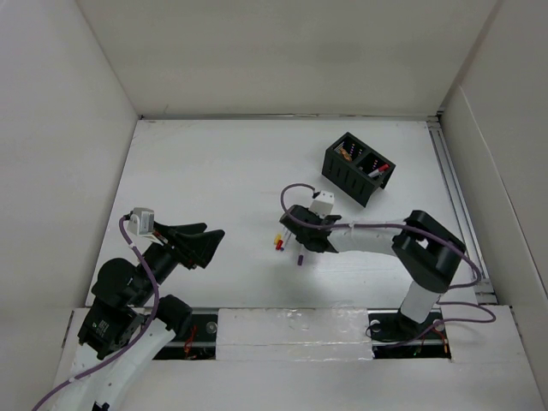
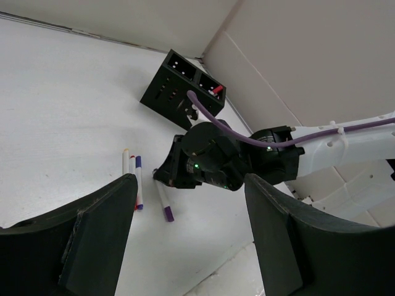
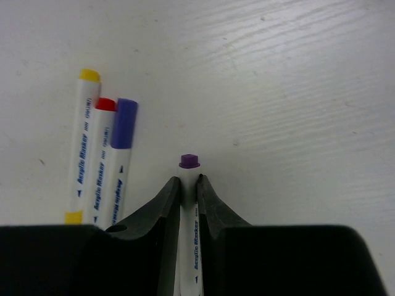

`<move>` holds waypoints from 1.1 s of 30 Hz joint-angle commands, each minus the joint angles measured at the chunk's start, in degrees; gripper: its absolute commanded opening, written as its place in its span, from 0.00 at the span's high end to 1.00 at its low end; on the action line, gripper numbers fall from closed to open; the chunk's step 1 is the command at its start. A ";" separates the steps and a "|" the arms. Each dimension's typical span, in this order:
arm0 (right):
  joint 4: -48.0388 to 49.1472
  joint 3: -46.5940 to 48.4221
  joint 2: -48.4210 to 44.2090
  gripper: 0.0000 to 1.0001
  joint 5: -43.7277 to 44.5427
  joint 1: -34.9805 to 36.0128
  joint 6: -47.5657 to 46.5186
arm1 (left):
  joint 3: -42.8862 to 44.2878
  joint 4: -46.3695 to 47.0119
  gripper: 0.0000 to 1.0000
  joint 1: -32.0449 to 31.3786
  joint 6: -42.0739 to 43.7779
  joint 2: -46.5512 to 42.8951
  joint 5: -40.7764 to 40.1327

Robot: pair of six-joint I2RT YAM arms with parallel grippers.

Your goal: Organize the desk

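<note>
Right gripper (image 3: 189,185) is clamping the purple marker (image 3: 189,162) on the desk (image 1: 214,171), likely needing a lift toward the far-right-corner organizer (image 1: 358,167); left gripper (image 1: 205,242) is hanging open.

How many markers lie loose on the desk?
4. The yellow marker, red marker and blue marker lie side by side; the right tool grips the purple marker. None looks hidden.

my desk (image 1: 214,171): white
box (image 1: 357,168): black
purple marker (image 3: 189,216): white barrel
left of it: yellow marker (image 3: 82,148), red marker (image 3: 100,161), blue marker (image 3: 120,161)
</note>
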 commanded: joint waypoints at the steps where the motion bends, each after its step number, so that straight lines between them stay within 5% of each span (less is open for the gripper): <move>1: -2.16 -3.13 -6.42 1.00 0.83 -0.36 2.34 | -0.39 2.72 0.33 -0.29 0.44 -0.31 0.59; 11: -1.97 -4.37 -19.87 1.00 6.81 -3.52 1.29 | -0.13 2.28 0.34 -0.29 0.44 0.30 0.77; 19: -0.22 1.41 -29.10 1.00 7.87 -18.08 -4.59 | -0.30 2.54 0.34 -0.29 0.44 -0.13 0.85; 33: -1.00 18.30 -19.81 1.00 18.77 -36.56 -13.56 | -0.48 2.72 0.33 -0.29 0.44 -0.75 0.77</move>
